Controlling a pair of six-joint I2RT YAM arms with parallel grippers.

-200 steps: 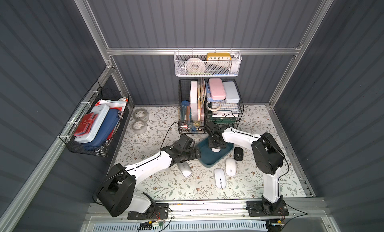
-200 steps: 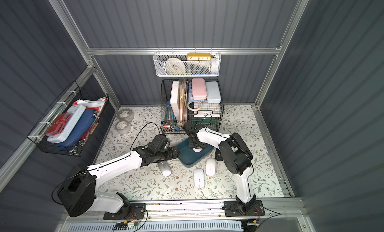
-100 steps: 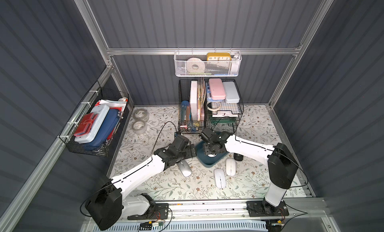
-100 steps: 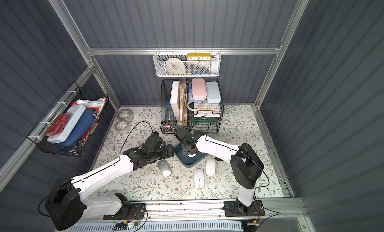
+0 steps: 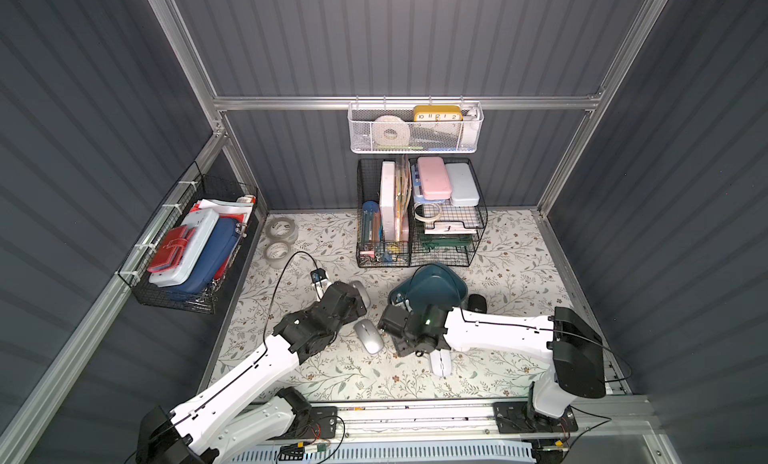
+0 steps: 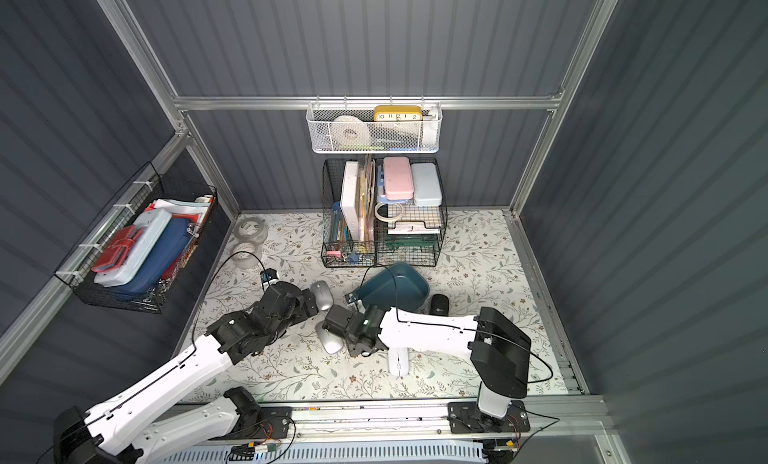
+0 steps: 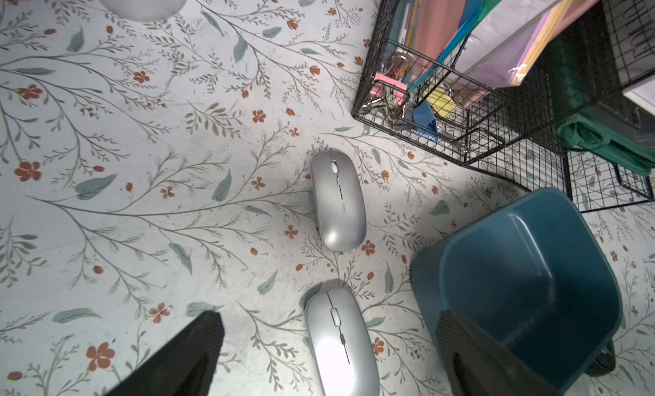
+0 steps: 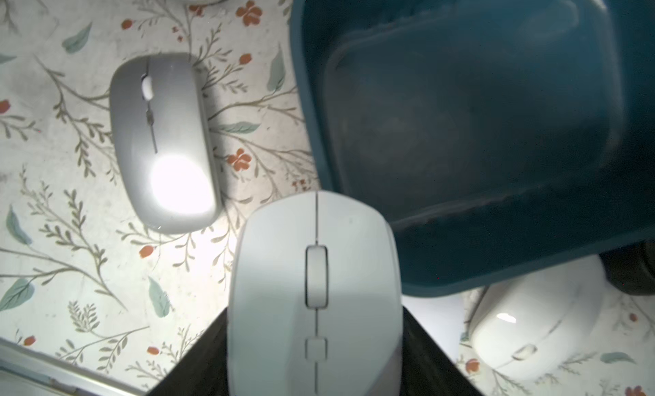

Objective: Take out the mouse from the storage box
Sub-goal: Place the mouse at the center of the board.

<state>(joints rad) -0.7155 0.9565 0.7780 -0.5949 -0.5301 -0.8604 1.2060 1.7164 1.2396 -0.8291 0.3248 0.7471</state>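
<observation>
white mouse point(image 8: 315, 291) is out of the storage box point(image 8: 460, 110), gripped in the right pincer point(image 8: 315, 358) just outside the box rim, over the floral worktop point(image 8: 71, 270). Box sits in front of the black wire organisers point(image 5: 415, 233). Left pincer point(image 7: 329, 323) is spread wide above the nearer of two silver mice point(image 7: 338, 201). Legible writing: yellow clock point(image 5: 437, 113) in the white basket point(image 5: 357, 137), numerals 10 to 2. Logo on the silver mice is too small to read.
</observation>
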